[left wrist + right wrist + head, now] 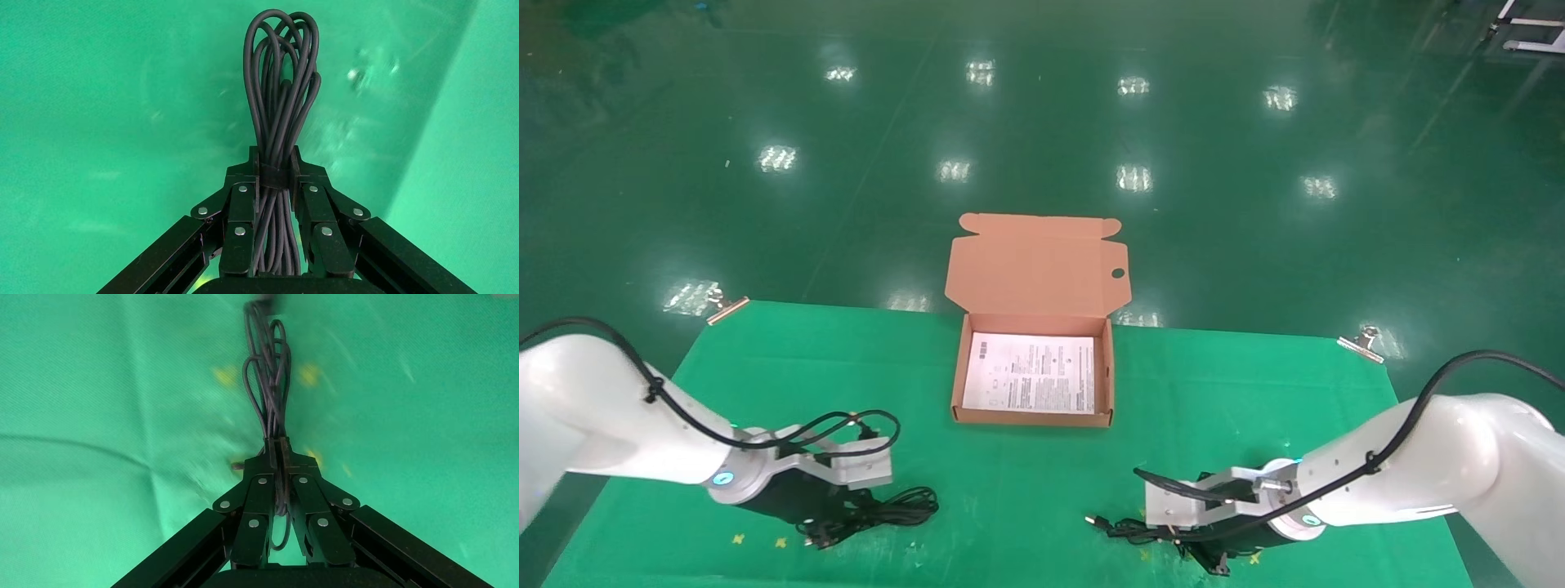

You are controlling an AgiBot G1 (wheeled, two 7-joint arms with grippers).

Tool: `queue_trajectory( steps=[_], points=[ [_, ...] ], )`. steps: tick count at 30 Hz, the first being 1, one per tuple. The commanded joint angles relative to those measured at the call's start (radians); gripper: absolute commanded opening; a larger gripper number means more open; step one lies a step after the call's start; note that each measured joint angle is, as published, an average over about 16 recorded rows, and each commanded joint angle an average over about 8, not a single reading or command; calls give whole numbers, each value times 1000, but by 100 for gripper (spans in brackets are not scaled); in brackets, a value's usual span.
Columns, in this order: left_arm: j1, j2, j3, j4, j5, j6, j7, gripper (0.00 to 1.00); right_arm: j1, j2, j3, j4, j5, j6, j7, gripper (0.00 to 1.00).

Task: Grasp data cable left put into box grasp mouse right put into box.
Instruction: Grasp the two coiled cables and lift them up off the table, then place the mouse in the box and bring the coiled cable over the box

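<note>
The box (1033,384) serves as the landmark: it sits open at the middle of the far edge of the green-covered counter (1026,490), its lid flap standing up behind it with one small round hole near the flap's right side, and a white printed sheet (1032,383) lining its floor. Nothing else lies inside it.

Nearer the robot than the box and to its left, the left gripper (834,510) is low over the counter, clamped on the data cable (878,508). In the left wrist view the fingers (240,211) press in from both sides on the banded waist of the data cable (278,116), and the looped strands fan out beyond the fingertips. In the head view the loops of the bundle stick out from under the gripper toward the box side, close to the green cover; whether they touch it I cannot tell.

Nearer the robot than the box and to its right, the right gripper (1205,551) is also low over the counter. The right wrist view shows its fingers (260,505) drawn narrow on a bunch of thin black cord (269,392) that runs out past the tips. In the head view the cord (1128,527) trails from under this gripper toward the box side, ending in a small plug (1095,520). The mouse itself cannot be made out in any view.
</note>
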Motion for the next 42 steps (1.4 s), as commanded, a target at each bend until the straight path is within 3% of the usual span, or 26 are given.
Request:
queue_trajectory(
  steps=[1, 6, 15, 24, 31, 42],
  points=[
    [-2, -7, -1, -2, -2, 5, 5, 0, 5, 2, 1, -6, 1, -5, 4, 0],
    [-20, -42, -11, -46, -12, 11, 22, 0, 46, 65, 25, 60, -12, 6, 84, 0],
    [-73, -100, -31, -198, -9, -32, 13, 0, 143, 190, 72, 284, -96, 47, 237, 0],
    [-107, -144, -51, -400, 24, -108, -75, 0, 257, 190, 122, 380, -201, 131, 318, 0],
    [-129, -150, -58, -527, 82, -176, -157, 0, 340, 84, 154, 308, -194, 232, 253, 0],
    [-181, -104, -63, -567, 185, -281, -248, 0, 412, -111, 189, 58, -42, 346, 10, 0]
  ],
)
